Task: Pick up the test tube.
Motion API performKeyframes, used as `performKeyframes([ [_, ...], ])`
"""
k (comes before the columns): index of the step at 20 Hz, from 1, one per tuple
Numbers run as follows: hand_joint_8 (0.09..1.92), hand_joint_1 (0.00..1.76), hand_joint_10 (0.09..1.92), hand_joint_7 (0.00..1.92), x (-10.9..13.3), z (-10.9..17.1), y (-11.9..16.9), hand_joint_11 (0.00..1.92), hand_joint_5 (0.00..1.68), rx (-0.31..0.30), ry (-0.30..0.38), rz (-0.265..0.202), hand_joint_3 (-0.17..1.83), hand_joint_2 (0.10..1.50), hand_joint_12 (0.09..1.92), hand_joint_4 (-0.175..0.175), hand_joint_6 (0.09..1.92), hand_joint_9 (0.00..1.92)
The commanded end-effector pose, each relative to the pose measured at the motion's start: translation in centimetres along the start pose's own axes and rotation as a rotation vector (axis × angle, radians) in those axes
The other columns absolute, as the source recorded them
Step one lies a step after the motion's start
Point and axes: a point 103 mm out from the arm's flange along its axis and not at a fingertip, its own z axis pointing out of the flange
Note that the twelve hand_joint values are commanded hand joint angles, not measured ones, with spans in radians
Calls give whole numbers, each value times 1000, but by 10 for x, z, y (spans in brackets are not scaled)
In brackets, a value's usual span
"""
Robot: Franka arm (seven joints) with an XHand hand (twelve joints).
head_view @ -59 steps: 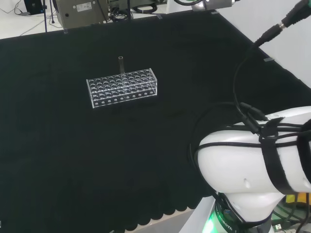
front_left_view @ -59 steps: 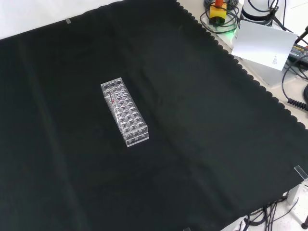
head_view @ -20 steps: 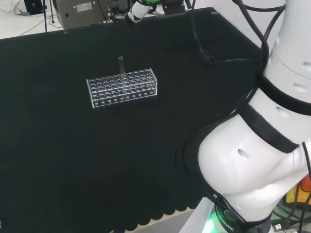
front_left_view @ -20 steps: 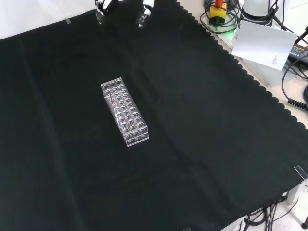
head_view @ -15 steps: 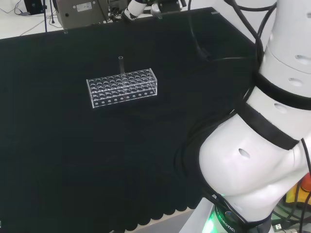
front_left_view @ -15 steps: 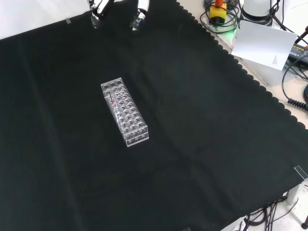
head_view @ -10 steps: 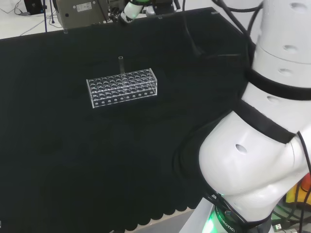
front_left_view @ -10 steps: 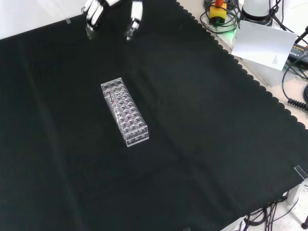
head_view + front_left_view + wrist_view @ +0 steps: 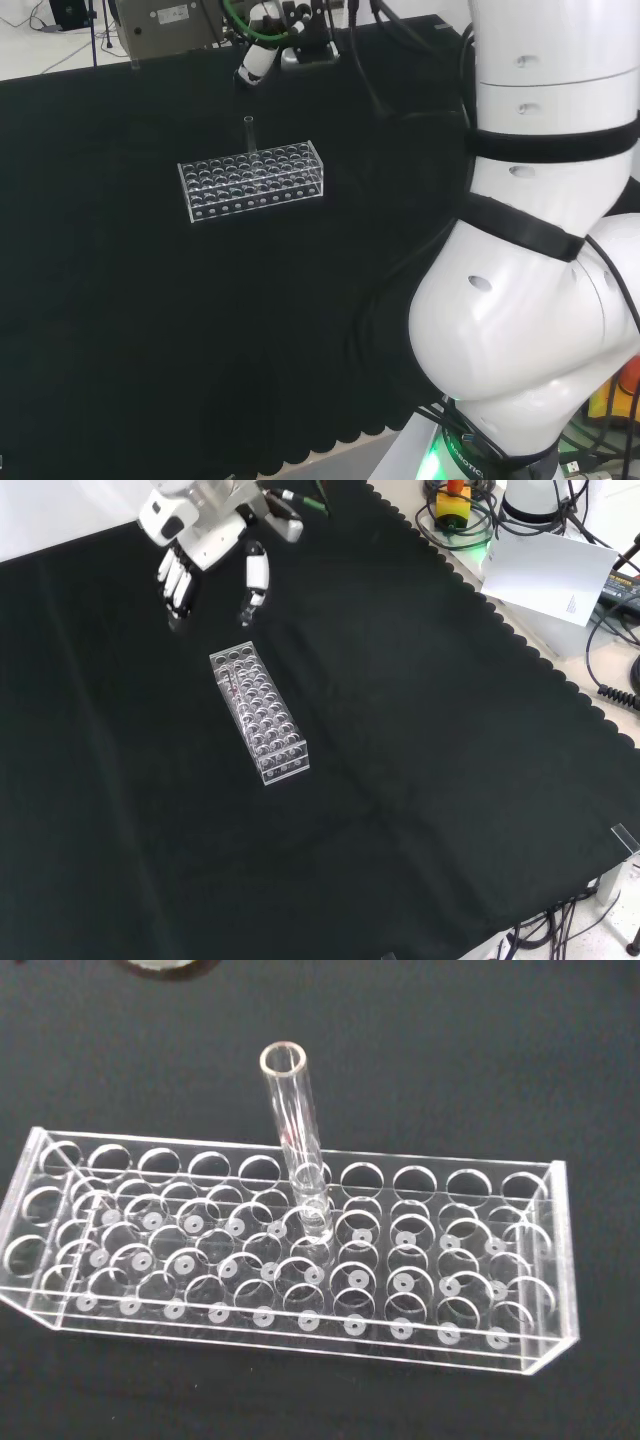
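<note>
A clear test tube (image 9: 296, 1140) stands upright in a clear plastic rack (image 9: 290, 1260) with several rows of holes. In the head view the tube (image 9: 249, 134) rises from the rack's far edge (image 9: 253, 180). In the front view the rack (image 9: 260, 715) lies mid-cloth, the tube (image 9: 232, 687) near its upper end. The black and white hand (image 9: 205, 535) hangs above and beyond that end, fingers (image 9: 178, 580) straight and spread from the thumb (image 9: 256, 572), holding nothing. In the head view a fingertip (image 9: 254, 63) shows above the tube.
Black cloth covers the bench (image 9: 420, 780). The arm's white links (image 9: 540, 250) stand at the head view's right. Cables and a white box (image 9: 548, 570) sit off the cloth at the front view's upper right. Grey equipment (image 9: 165, 25) lies beyond the cloth's far edge.
The hand has come down from the front view's top edge toward the rack's upper end. The arm's links have swung into the head view. Rack and tube have not moved.
</note>
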Motion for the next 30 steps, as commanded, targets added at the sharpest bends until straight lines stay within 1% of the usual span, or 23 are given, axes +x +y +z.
performKeyframes([
  [1, 871, 794, 844, 466, 5, 21, 22, 361, 483, 65, -19, 2, 483, 734, 1464, -128, 87, 564],
  [8, 879, 819, 842, 491, 10, 43, 29, 359, 492, 114, -40, -13, 492, 725, 1464, -129, 87, 567],
  [11, 882, 828, 841, 511, 12, 51, 26, 359, 498, 113, -22, -19, 497, 721, 1464, -130, 87, 570],
  [16, 881, 868, 832, 580, 17, 62, 24, 376, 538, 124, -28, -27, 533, 694, 1455, -139, 105, 606],
  [18, 879, 875, 826, 593, 19, 61, 25, 382, 544, 130, -31, -31, 550, 685, 1451, -141, 116, 615],
  [21, 872, 895, 813, 641, 19, 66, 24, 394, 557, 116, -33, -39, 583, 665, 1444, -144, 148, 638],
  [24, 851, 910, 789, 688, 21, 74, 25, 414, 548, 100, -43, -36, 614, 648, 1431, -147, 235, 671],
  [27, 823, 962, 736, 816, 24, 81, 30, 490, 597, 89, -59, -32, 652, 632, 1392, -161, 492, 769],
  [28, 816, 975, 719, 844, 25, 82, 31, 509, 601, 88, -67, -32, 663, 628, 1382, -164, 557, 793],
  [30, 811, 994, 702, 879, 25, 85, 35, 534, 611, 91, -82, -30, 677, 621, 1371, -168, 630, 826],
])
